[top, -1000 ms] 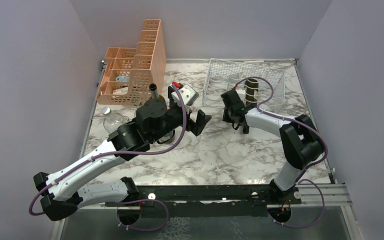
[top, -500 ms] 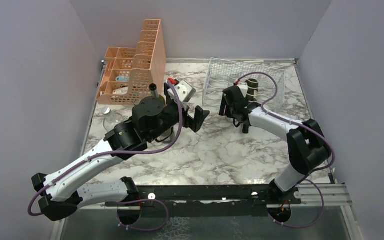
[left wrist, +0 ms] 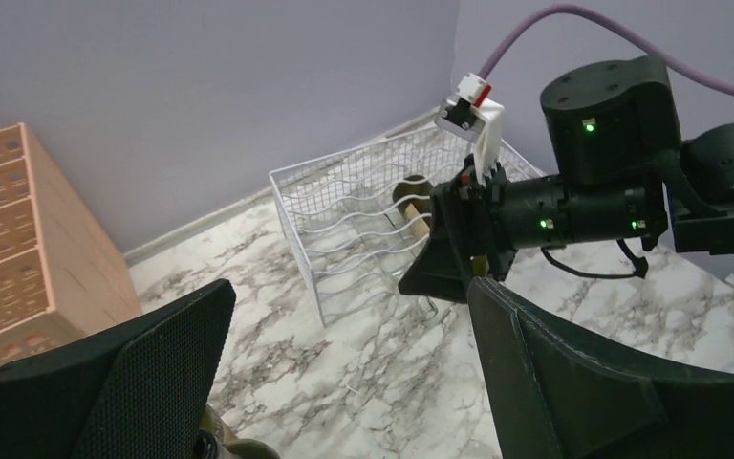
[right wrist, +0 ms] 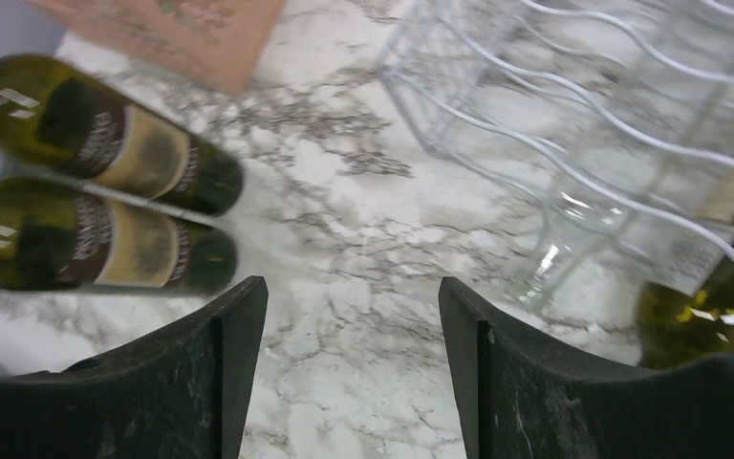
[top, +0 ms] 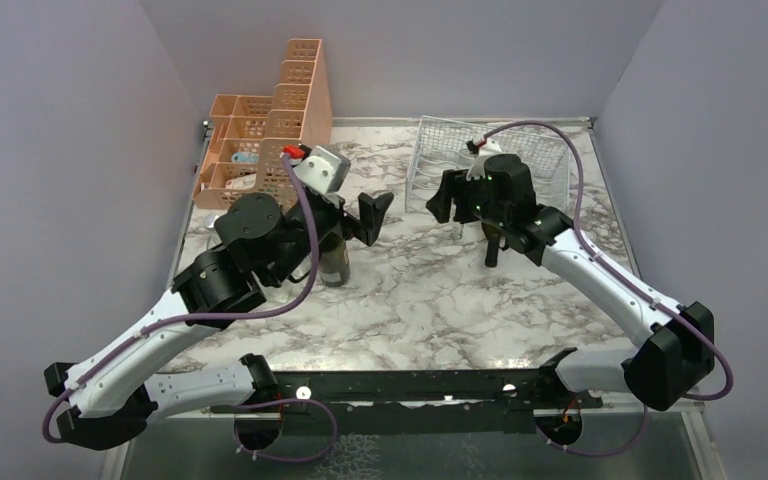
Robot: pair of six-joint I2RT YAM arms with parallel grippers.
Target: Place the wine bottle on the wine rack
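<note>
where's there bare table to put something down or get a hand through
Widest bare marble: the near middle of the table, in front of the left gripper and right gripper. A narrower gap at the back, between peach organizer and wine rack. Crowded on the left: bottles stand near the organizer.

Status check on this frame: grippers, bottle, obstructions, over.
Left gripper and right gripper open. Wine bottle in wine rack, ungripped. Two more bottles outside rack, not blocking.
</note>
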